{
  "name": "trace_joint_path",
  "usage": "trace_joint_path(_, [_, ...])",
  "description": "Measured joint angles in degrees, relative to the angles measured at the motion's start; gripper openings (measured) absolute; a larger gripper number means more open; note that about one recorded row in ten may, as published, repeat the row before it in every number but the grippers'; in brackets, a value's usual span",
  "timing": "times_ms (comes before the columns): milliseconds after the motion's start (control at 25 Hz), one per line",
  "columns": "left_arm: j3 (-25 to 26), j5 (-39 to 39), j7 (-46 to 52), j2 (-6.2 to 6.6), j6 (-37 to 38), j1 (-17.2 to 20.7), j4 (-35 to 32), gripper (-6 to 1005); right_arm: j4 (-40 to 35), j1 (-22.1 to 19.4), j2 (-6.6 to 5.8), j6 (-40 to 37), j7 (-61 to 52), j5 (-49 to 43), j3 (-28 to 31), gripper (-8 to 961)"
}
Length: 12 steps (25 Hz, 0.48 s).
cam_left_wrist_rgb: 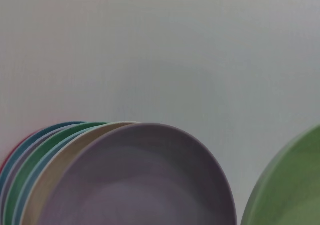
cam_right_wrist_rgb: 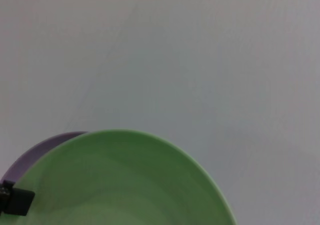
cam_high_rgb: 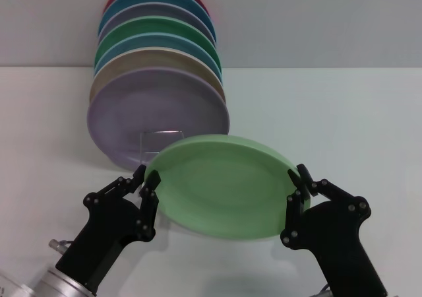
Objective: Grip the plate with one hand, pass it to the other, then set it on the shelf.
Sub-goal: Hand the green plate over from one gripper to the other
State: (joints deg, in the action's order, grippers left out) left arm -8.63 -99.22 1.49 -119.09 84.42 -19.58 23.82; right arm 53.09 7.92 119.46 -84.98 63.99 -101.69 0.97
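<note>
Mint-green plate (cam_high_rgb: 224,188) held tilted above the table (cam_high_rgb: 343,112), just in front of the rack's lilac plate (cam_high_rgb: 158,119). Left gripper (cam_high_rgb: 149,183) is closing on its left rim; right gripper (cam_high_rgb: 297,186) clamps its right rim.

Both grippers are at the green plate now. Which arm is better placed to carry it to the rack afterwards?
Probably the left. The left gripper is closing on the plate on the side nearer the rack, just ahead of it. The right gripper is at the far rim.

My white table (cam_high_rgb: 343,112): wire shelf (cam_high_rgb: 161,138) on it, holding row of upright coloured plates (cam_high_rgb: 158,79).
</note>
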Motion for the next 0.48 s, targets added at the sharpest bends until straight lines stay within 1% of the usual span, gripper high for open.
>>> trace_joint_path(40, [0.04, 0.00, 0.00, 0.00, 0.00, 0.00, 0.00, 163, 0.00, -0.01, -0.01, 0.00, 0.00, 0.00, 0.00, 19])
trace_joint_path(480, [0.02, 0.00, 0.00, 0.00, -0.17, -0.28, 0.07, 141, 0.00, 0.13, -0.03, 0.00, 0.00, 0.00, 0.00, 20])
